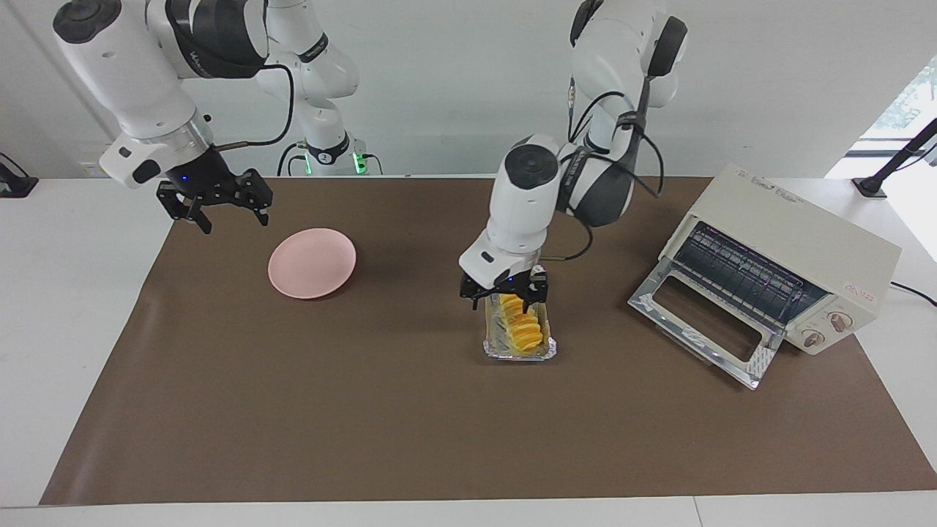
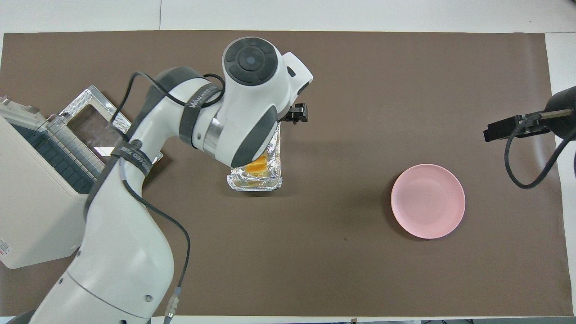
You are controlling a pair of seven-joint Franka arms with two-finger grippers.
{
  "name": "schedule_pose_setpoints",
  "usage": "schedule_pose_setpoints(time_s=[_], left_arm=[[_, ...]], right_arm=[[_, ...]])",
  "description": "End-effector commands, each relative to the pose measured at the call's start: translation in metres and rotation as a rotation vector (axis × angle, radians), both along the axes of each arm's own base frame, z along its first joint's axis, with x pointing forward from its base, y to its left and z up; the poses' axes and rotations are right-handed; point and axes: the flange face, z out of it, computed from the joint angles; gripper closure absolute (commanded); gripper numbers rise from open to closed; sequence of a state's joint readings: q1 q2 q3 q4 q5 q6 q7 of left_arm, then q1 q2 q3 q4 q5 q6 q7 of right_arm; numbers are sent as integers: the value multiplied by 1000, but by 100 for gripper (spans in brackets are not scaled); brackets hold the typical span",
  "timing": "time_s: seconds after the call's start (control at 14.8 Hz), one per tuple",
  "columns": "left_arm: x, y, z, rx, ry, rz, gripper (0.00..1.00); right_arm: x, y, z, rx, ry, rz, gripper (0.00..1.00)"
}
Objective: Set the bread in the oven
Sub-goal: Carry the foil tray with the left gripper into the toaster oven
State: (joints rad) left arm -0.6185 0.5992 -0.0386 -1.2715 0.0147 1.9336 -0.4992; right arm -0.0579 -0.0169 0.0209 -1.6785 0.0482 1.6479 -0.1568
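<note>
The bread [image 1: 524,326] is a ridged yellow-orange loaf lying in a silver foil tray [image 1: 518,354] at mid-table; a bit of it shows in the overhead view [image 2: 255,166]. My left gripper [image 1: 505,296] is well above the tray's end farther from the robots, with its fingers apart in the air above the loaf. The cream-white oven [image 1: 798,234] stands at the left arm's end of the table with its glass door [image 1: 699,322] dropped open and the wire rack showing. My right gripper [image 1: 214,205] hangs open and empty above the table beside a pink plate.
The round pink plate [image 1: 312,262] lies empty toward the right arm's end of the table. A brown mat [image 1: 366,424] covers the table. In the overhead view the left arm [image 2: 243,99] hides most of the foil tray [image 2: 254,183].
</note>
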Motion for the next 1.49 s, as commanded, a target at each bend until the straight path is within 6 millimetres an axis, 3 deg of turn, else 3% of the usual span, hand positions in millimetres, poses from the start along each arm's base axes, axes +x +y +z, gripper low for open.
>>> schedule_pose_setpoints(time_s=[0.0, 0.2, 0.34, 0.61, 0.81, 1.08, 1.22, 1.28, 1.35, 1.42], left_arm=[[-23, -18, -25, 54, 7, 10, 0], [-49, -13, -44, 75, 36, 47, 3], [-48, -9, -48, 65, 27, 52, 14], [-48, -4, -53, 75, 38, 59, 22], [-57, 8, -64, 88, 56, 71, 29], [-75, 5, -73, 97, 68, 106, 38], [-79, 8, -77, 104, 75, 105, 57], [-81, 7, -76, 105, 78, 105, 73], [-80, 8, -75, 104, 79, 108, 96], [-79, 9, -75, 104, 79, 124, 100]], right_arm=[[-21, -5, 6, -18, 61, 29, 0], [-36, -9, 3, -52, 149, 24, 0], [-36, -12, 2, -67, 143, 23, 0], [-26, -36, 7, -69, 74, -7, 0], [-24, -38, 11, -69, 56, -7, 0], [-23, -39, 11, -72, 54, -6, 0], [-22, -37, 11, -68, 50, -6, 0], [-23, -37, 12, -62, 48, -9, 0], [-23, -36, 12, -60, 51, -9, 0], [-24, -36, 12, -60, 51, -6, 0]])
